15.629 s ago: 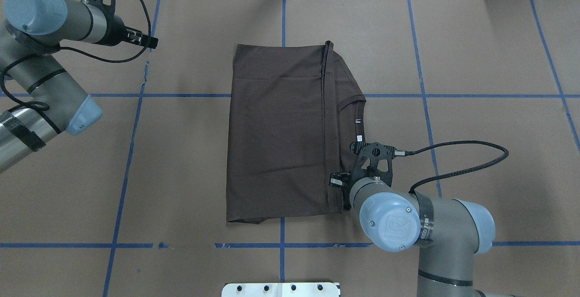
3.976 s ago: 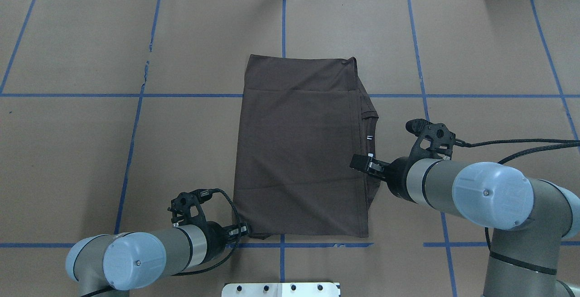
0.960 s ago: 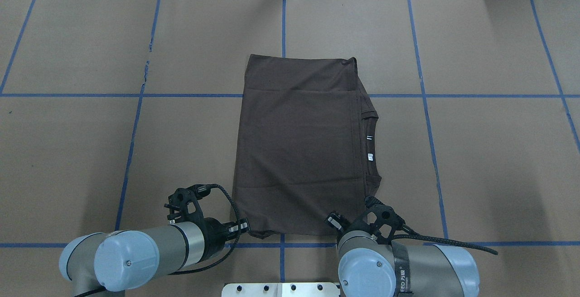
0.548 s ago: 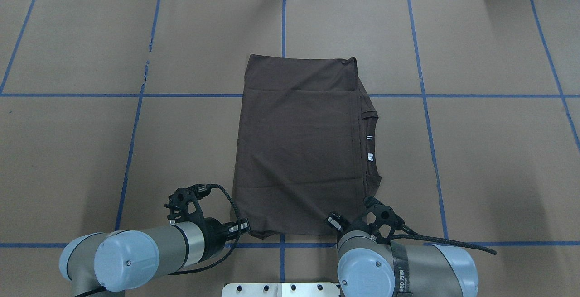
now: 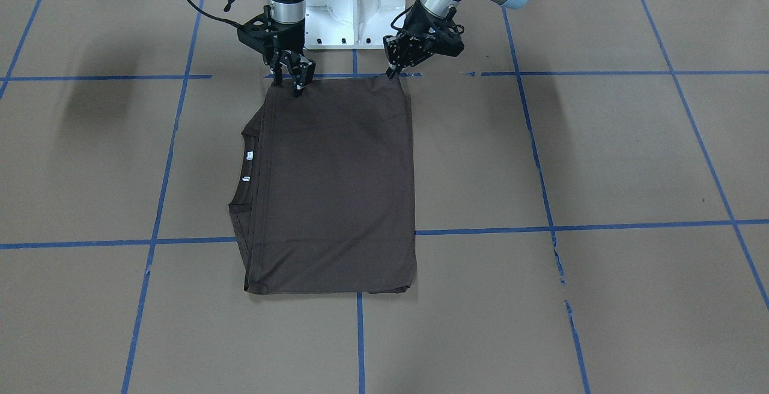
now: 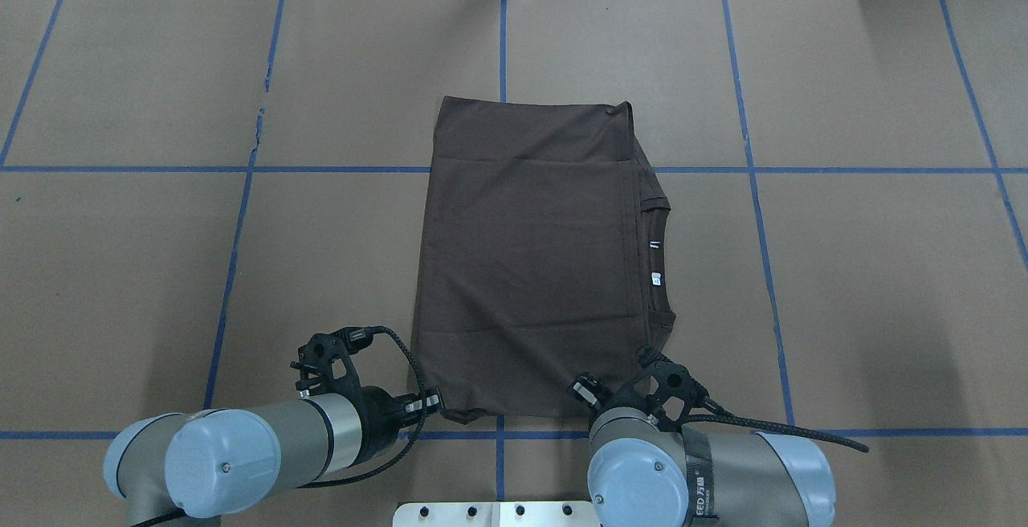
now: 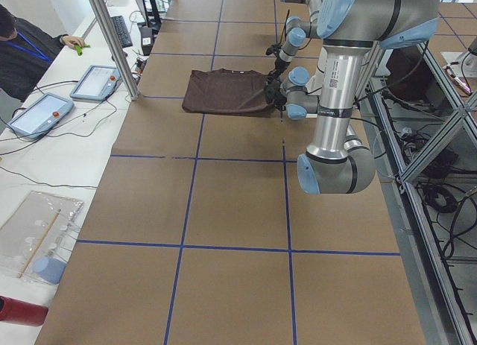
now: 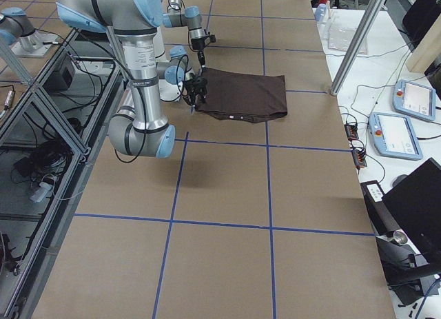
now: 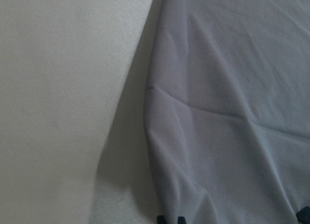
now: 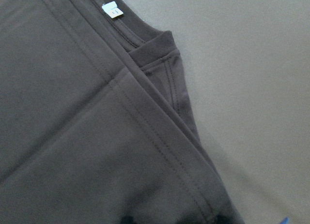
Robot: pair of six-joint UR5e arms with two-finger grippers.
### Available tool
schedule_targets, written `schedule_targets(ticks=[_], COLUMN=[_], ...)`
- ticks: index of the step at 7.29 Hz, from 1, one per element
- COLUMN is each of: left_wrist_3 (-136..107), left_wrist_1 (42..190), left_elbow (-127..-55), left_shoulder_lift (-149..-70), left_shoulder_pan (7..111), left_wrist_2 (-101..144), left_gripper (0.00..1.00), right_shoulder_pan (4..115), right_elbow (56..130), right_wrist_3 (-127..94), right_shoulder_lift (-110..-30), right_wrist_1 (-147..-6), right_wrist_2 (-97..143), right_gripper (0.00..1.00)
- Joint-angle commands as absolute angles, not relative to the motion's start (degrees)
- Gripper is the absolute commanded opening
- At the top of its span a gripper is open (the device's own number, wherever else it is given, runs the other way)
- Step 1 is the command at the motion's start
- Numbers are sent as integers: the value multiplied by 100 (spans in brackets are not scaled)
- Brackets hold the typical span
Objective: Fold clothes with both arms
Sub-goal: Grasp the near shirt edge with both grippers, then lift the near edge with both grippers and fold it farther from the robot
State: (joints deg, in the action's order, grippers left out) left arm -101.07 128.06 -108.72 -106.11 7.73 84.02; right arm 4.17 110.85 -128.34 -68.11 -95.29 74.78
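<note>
The dark brown T-shirt (image 6: 530,270) lies folded flat in a rectangle, its collar and white neck tags (image 6: 656,276) along its right edge. In the front-facing view the T-shirt (image 5: 336,184) has its robot-side edge at the top. My left gripper (image 6: 434,405) sits at the near left corner, shut on the slightly raised cloth (image 9: 227,112); it also shows in the front-facing view (image 5: 392,71). My right gripper (image 6: 582,390) is at the near right corner, its two fingers apart over the hem (image 10: 160,151); it also shows in the front-facing view (image 5: 288,83).
The white pedestal base (image 5: 354,3) stands just behind both grippers. Blue tape lines (image 6: 755,169) cross the brown paper table cover. An operator (image 7: 30,47) and tablets (image 7: 93,82) are at the table's far side.
The right arm swung from the shirt's right edge to its near right corner and, in the last second, edged slightly left over the hem. The left arm came down to the near left corner and closed on the cloth.
</note>
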Motion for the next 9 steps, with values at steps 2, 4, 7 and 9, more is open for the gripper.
schedule_targets(ticks=[2,4,7,9], left_wrist_3=[-10107,-10107,-10107,-9994], left_wrist_1=[12806,12806,12806,11489], left_elbow=[-10881,-10881,-10916,-12173], left_shoulder_lift=[-10617,-10626,-10617,-10547], left_shoulder_pan=[773,773,773,791], left_wrist_2=[8402,8402,8402,8559], left_gripper=[0,0,0,0], right_shoulder_pan=[527,554,545,580], right_elbow=[11100,11197,11223,12035], right_wrist_3=[-12841,-12832,-12815,-12736], right_shoulder_lift=[-6741,-6741,-6776,-6828], right_wrist_1=[-9527,-9527,-9510,-9606], right_wrist_2=[7453,7462,7453,7497], right_gripper=[0,0,0,0])
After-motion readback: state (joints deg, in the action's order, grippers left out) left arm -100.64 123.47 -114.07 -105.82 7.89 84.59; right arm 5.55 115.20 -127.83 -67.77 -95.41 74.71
